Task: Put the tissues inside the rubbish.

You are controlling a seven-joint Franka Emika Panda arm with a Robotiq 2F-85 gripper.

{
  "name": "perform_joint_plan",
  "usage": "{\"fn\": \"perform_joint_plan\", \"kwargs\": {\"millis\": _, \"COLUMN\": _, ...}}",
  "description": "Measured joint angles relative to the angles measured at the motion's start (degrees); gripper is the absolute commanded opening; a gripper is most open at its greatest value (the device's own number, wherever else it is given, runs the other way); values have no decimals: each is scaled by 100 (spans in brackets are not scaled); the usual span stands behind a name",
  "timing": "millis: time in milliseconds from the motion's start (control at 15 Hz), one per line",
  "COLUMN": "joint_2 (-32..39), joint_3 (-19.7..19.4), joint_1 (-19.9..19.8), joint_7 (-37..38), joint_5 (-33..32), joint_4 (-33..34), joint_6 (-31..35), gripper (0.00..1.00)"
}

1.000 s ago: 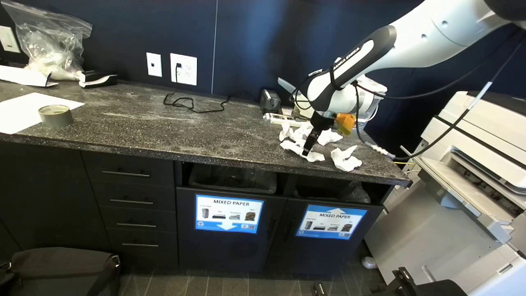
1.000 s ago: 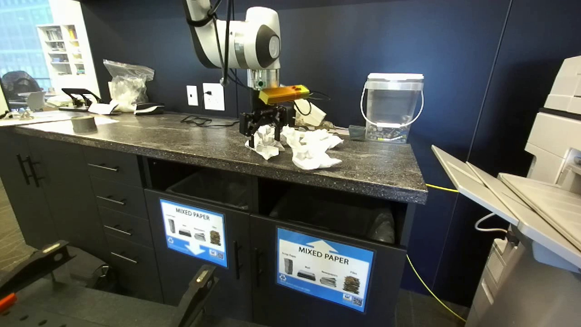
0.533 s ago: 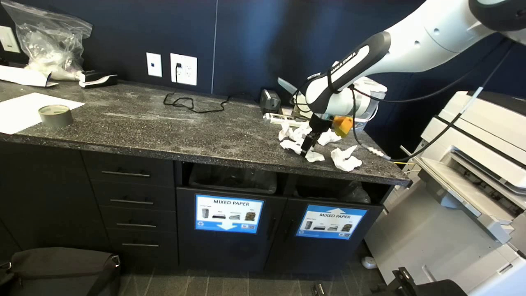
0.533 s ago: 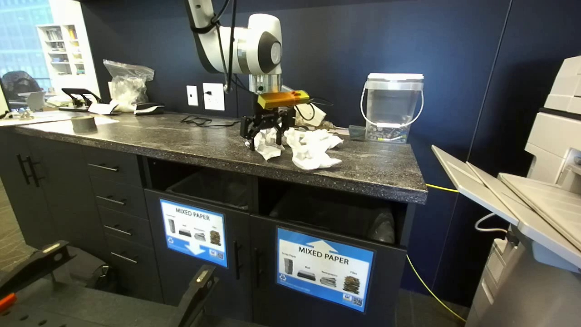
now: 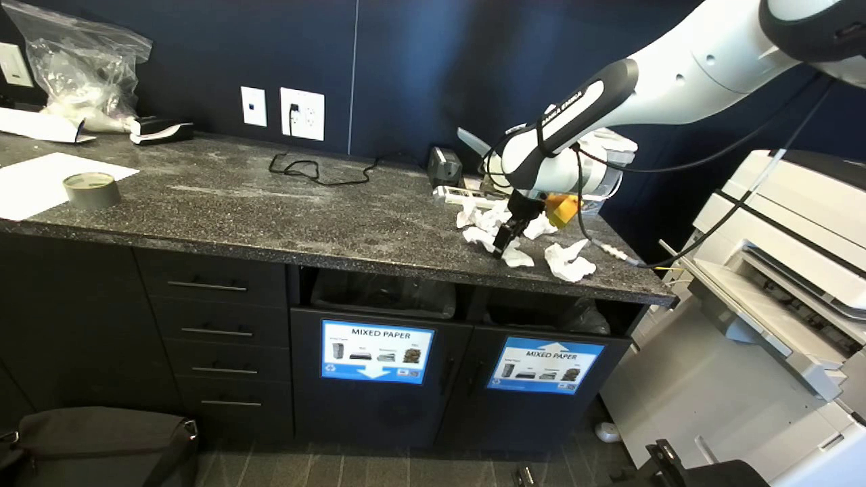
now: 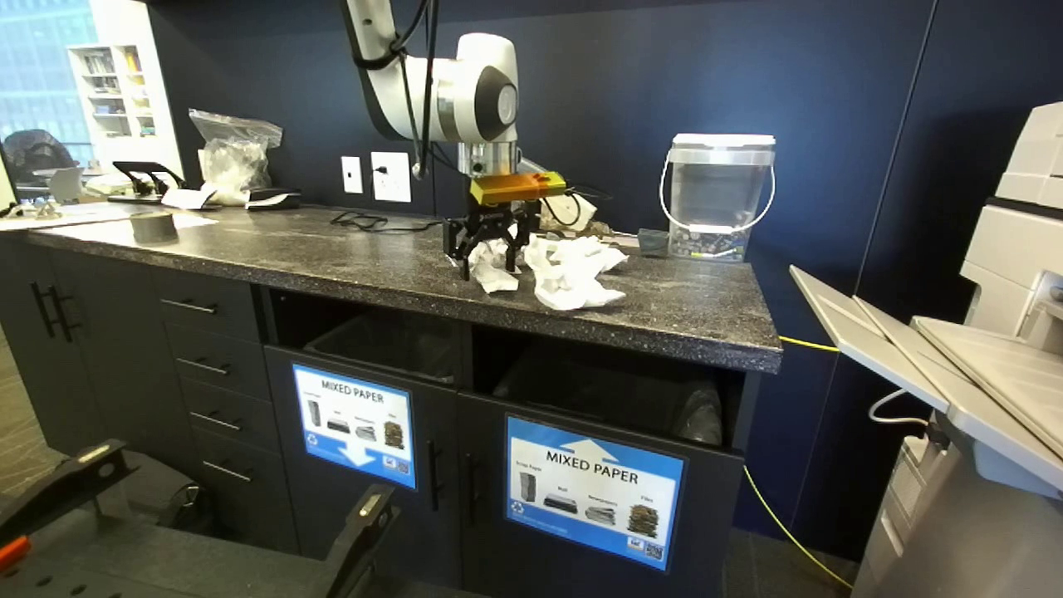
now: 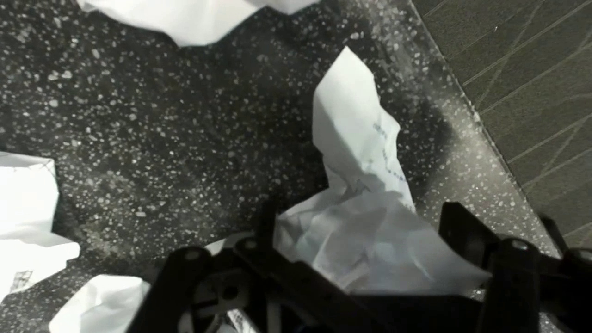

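Wrist view only: faint marks (image 7: 394, 175), perhaps print, on a tissue (image 7: 370, 222).

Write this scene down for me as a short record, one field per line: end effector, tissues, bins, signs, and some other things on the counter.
End effector: open, straddling one crumpled tissue on the counter; contact unclear
Other tissues: crumpled, lying close by on the counter
Bins: two, below the countertop; contents too dark to tell
Signs: two, reading MIXED PAPER, one arrow pointing down, one up
Also on counter: tape roll, flat paper sheet, clear lidded bucket
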Motion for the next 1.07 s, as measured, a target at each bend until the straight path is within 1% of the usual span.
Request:
{"fn": "perform_joint_plan", "kwargs": {"millis": 133, "joint_2": 34, "joint_3": 0, "joint_1": -6, "joint_7": 56, "joint_5": 0, "joint_4": 18, "joint_6": 0, "gripper": 42}}
{"fn": "perform_joint_plan", "kwargs": {"millis": 400, "joint_2": 46, "joint_3": 0, "joint_1": -15, "joint_7": 131, "joint_5": 0, "joint_4": 21, "joint_6": 0, "gripper": 14}}
{"fn": "perform_joint_plan", "kwargs": {"millis": 600, "joint_2": 46, "joint_3": 0, "joint_1": -18, "joint_7": 162, "joint_5": -1, "joint_4": 22, "joint_6": 0, "gripper": 9}}
{"fn": "perform_joint_plan", "kwargs": {"millis": 733, "joint_2": 43, "joint_3": -2, "joint_1": -19, "joint_7": 172, "joint_5": -6, "joint_4": 22, "joint_6": -12, "gripper": 12}}
{"fn": "perform_joint_plan", "kwargs": {"millis": 800, "joint_2": 41, "joint_3": -2, "joint_1": -19, "joint_7": 173, "joint_5": -7, "joint_4": 21, "joint_6": -21, "gripper": 11}}
{"fn": "perform_joint_plan", "kwargs": {"millis": 1067, "joint_2": 6, "joint_3": -2, "joint_1": -18, "joint_7": 174, "joint_5": -29, "joint_4": -17, "joint_6": -118, "gripper": 13}}
